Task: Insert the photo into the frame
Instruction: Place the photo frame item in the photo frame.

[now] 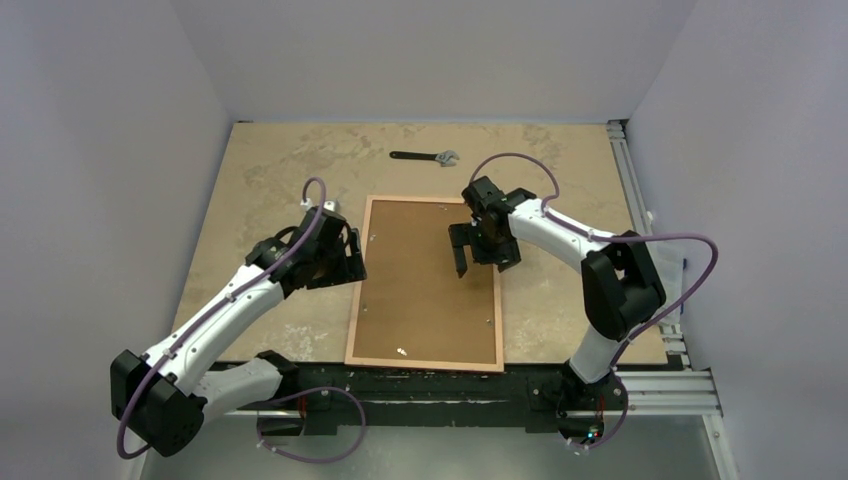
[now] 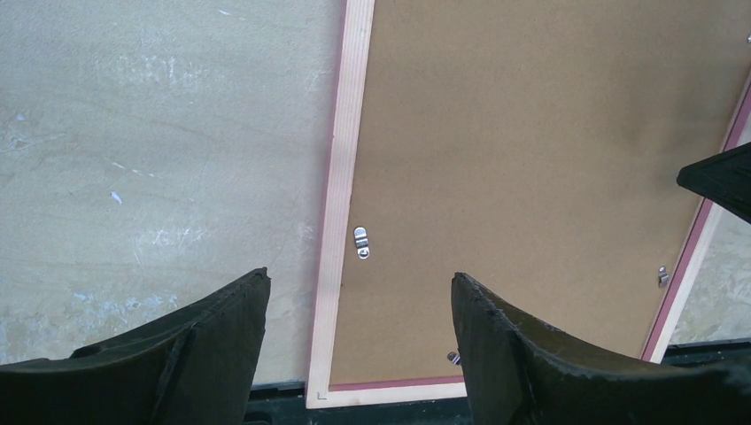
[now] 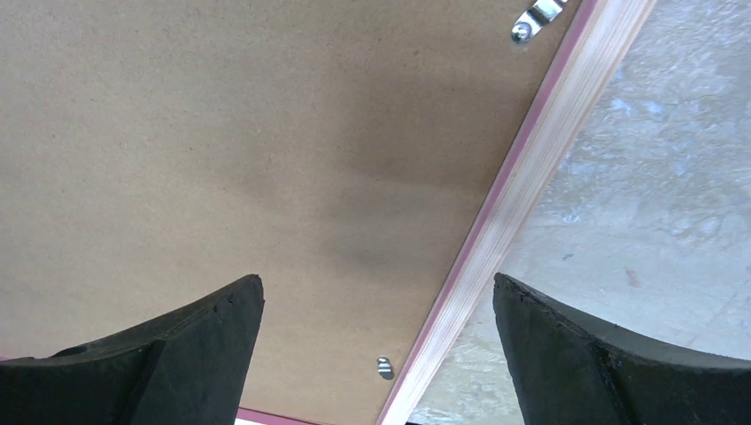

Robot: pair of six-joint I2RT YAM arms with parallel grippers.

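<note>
The frame (image 1: 356, 290) is lying flat on the table (image 1: 260, 180), back side up, in the middle between the two arms. Its near rail is sitting right at the near edge of the table. A brown backing board (image 1: 425, 290) is filling the frame from rail to rail, and small metal clips (image 2: 360, 243) are sitting along its edges. A thin pink line is showing where the light wooden rail is meeting the board. The left gripper (image 1: 345, 255) is hanging over the frame's left rail, about halfway along it, with its jaws standing well apart and holding nothing. In the left wrist view, one finger is lying over bare table and the other over the board, with the rail running between them. The right gripper (image 1: 483, 262) is hanging over the right part of the board, toward the far end, and its jaws are spread wide and gripping nothing. In the right wrist view its fingers are straddling the right rail in the same way. Whether the right gripper is touching the frame cannot be told. A black wrench (image 1: 425, 156) is lying on the table beyond the frame's far rail, well apart from it.
</note>
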